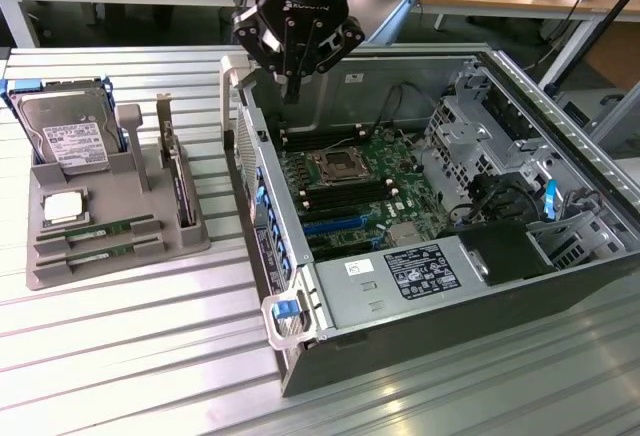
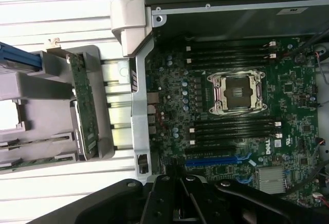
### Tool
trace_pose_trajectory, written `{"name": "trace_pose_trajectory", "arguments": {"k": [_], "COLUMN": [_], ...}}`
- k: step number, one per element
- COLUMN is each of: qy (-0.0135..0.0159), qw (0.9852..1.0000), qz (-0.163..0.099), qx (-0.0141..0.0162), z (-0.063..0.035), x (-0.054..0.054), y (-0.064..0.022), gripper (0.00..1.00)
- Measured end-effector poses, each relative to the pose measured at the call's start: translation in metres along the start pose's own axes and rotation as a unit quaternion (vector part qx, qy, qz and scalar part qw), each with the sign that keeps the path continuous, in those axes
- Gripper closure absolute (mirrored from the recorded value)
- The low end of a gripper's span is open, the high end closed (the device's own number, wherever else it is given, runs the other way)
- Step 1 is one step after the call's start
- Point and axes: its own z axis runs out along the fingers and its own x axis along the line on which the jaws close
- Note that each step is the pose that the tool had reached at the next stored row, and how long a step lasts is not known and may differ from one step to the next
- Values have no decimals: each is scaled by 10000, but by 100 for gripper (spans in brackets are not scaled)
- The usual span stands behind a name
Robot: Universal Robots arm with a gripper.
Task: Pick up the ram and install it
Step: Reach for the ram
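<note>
Ribbed metal table (image 1: 120, 356) — grey parts tray (image 1: 58, 274) beside the open computer case (image 1: 450, 321).

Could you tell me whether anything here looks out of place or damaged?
Nothing stands out. The two ram sticks stand on edge in the grey tray, the hard drive and CPU sit beside them, and the gripper hangs shut and empty over the open case.

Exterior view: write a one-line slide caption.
Shut gripper hangs above the open computer case while two ram sticks stand in the grey tray.
</note>
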Motion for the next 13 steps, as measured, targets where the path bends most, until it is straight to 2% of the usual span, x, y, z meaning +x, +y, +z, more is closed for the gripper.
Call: {"name": "trace_pose_trajectory", "arguments": {"k": [13], "qy": [0], "qw": [10000], "qz": [0], "qx": [0], "z": [-1], "x": [23], "y": [-2], "gripper": [89]}}
